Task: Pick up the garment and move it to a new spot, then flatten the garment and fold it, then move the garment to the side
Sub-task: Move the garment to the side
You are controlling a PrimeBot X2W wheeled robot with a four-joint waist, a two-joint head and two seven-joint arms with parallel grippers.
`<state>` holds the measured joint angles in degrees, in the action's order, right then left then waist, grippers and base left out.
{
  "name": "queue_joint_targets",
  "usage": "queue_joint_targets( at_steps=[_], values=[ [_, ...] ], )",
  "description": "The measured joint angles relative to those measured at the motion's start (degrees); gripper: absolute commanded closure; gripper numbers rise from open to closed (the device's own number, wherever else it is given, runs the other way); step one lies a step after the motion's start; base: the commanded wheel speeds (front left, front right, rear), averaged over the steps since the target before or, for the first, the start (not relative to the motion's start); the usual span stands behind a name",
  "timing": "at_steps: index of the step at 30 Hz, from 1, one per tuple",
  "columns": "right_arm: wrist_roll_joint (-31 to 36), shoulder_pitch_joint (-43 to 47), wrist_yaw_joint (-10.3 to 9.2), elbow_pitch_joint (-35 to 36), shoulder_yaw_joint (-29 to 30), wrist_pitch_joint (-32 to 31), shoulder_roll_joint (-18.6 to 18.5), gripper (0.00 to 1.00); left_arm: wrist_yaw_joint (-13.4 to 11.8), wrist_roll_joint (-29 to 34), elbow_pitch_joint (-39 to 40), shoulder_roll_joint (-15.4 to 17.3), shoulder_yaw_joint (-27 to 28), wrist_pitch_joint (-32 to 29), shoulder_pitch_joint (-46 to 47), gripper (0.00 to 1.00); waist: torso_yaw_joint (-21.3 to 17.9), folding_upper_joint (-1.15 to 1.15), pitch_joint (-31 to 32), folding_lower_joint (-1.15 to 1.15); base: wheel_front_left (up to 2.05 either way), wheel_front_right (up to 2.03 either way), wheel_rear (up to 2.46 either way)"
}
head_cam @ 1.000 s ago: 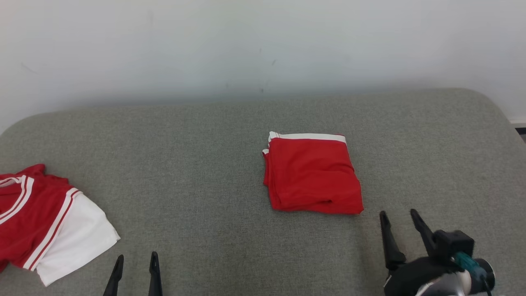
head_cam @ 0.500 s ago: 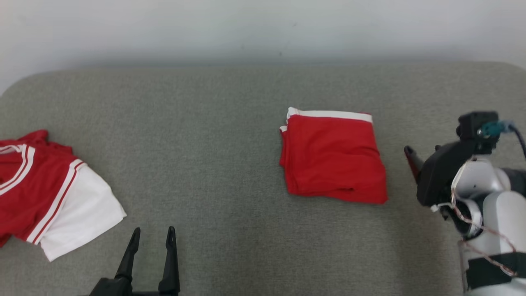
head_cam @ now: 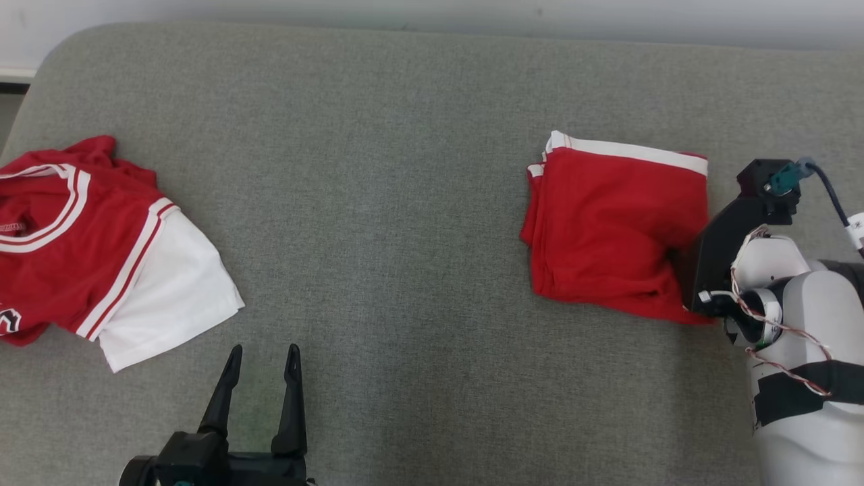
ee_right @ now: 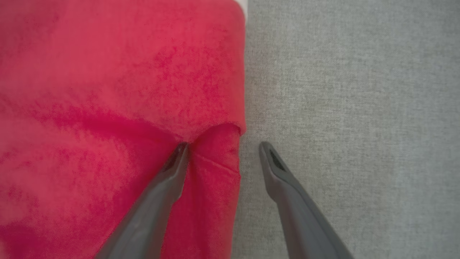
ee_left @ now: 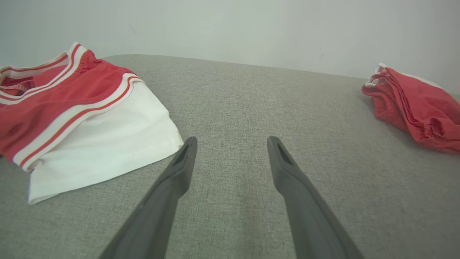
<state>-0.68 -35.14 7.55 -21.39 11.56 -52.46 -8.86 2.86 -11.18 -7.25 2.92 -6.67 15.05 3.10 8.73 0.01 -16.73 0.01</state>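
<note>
Garment point(head_cam: 607, 229) lies folded, right tool point(ee_right: 223, 145) astride its edge, perhaps touching.

Head camera's up high, staring steeply down on the grey cushion point(head_cam: 405, 202), the wall point(head_cam: 607, 10) just a strip along the top. Left wrist camera sits low and close to the cushion, looking nearly level along the left gripper point(ee_left: 231, 140) toward that wall; it shares the red-and-white shirt point(head_cam: 88, 229) and the folded red garment point(head_cam: 614, 223) with the head view. Right wrist camera points straight down, very close, over that garment's edge, past the right gripper point(ee_right: 223, 144).
</note>
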Motion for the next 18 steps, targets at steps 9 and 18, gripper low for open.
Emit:
queue_joint_targets(
  at_steps=[9, 18],
  values=[
    [-0.38, -2.19, 0.00, -2.00, -4.09, 0.85, 0.38, 1.00, -0.34, -0.42, 0.37, -0.01, -0.63, -0.01, 1.74, 0.00, -0.15, -0.01, -2.25, 0.00, 0.00, 0.00, 0.00],
    [-4.80, -2.49, 0.07, -1.49, -12.16, 3.38, -5.31, 1.00, 0.82, 2.60, 2.61, -0.01, 1.48, 0.00, 2.56, 0.00, -5.67, 0.00, -3.02, -0.01, 0.00, 0.00, 0.00]
  ],
)
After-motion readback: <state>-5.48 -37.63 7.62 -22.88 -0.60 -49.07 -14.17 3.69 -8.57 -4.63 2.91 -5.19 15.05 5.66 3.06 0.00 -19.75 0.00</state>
